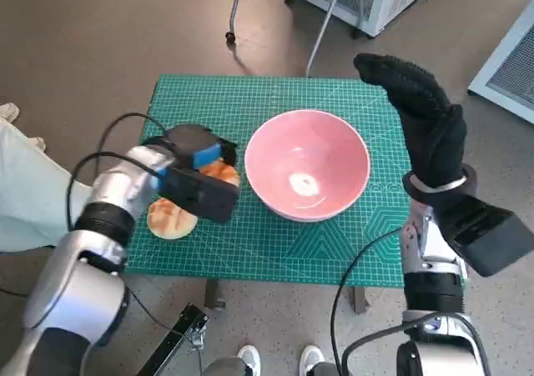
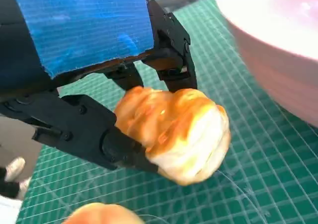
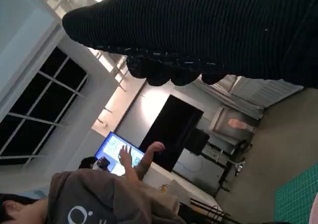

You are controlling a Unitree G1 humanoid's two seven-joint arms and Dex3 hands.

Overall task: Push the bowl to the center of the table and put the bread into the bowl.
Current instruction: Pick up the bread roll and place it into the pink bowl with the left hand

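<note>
Left robot hand (image 2: pixel 107 92) pinched 1 bread roll (image 2: pixel 176 132) beside pink bowl (image 1: pixel 307 164) on green desk (image 1: pixel 275 247), second roll (image 1: pixel 171 219) lay nearby, right robot hand (image 1: pixel 417 113) raised, fingers together, held nothing

- Your table (image 1: pixel 275 251) is covered by a green gridded cutting mat.
- You have the pink bowl (image 1: pixel 307 164) sitting near the tabletop's middle.
- One bread roll (image 1: pixel 171 220) lies on the mat by the left edge.
</note>
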